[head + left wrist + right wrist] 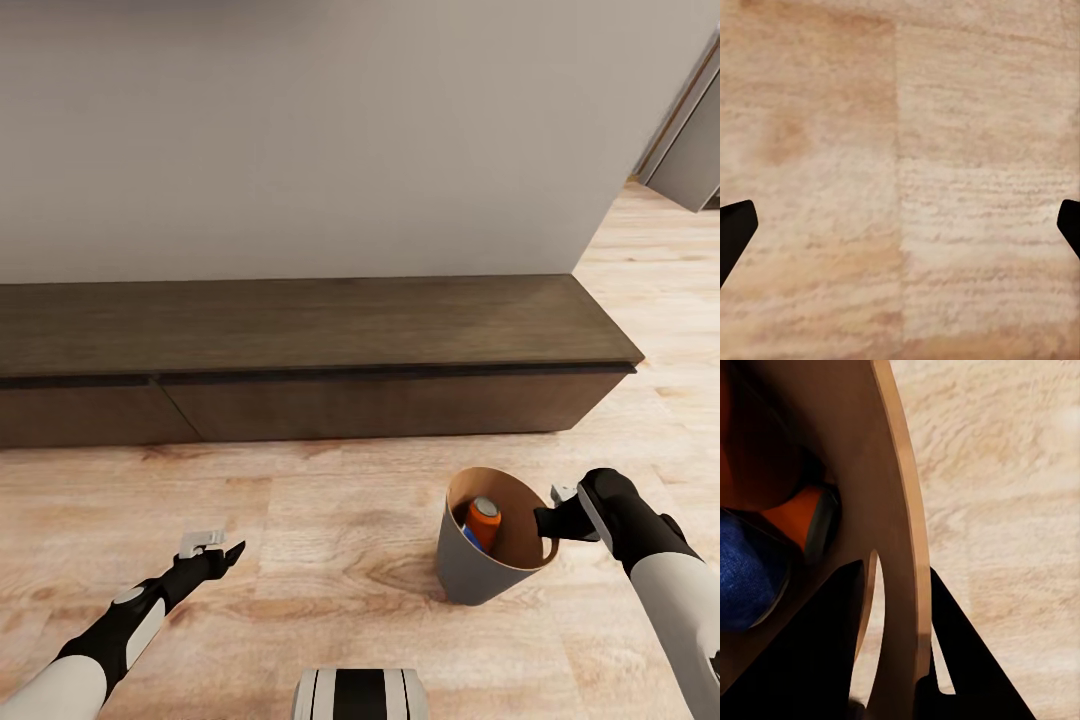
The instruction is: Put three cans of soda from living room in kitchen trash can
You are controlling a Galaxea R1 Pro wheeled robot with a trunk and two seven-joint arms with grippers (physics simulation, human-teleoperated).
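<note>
The tash can [478, 585] is seen in the head view on the pale wood-plank floor [330, 520], tilted so that its open mouth faces up toward the head camera. The grey outer wall and coppery-brown interior are visible. The can is held at its rim by the right tool [546, 520]: in the right wrist view the two black fingers [810, 652] are seen on either side of the rim wall, one inside and one outside, next to the slot handle [872, 607], so the right tool is recorded as clamped on the rim.

Inside the bucket, an orange can of soda [484, 520] with a silvery top is seen, and a patch of blue [470, 540] is noted just beside and below it. In the right wrist view, an orange can [802, 521] with its metallic end, a second orange surface [757, 457] close by, and a blue can [750, 577] are seen lying together against the inner wall.

The left tool [215, 552] is held above bare floor, well apart from the bucket. In the left wrist view, its black fingertips [735, 229] are seen at opposite edges of the frame over floor planks [900, 180], so the left tool is recorded as spread apart with nothing between the fingers.

A white and black part of the robot body [360, 693] is seen at the lower edge of the head view.
</note>
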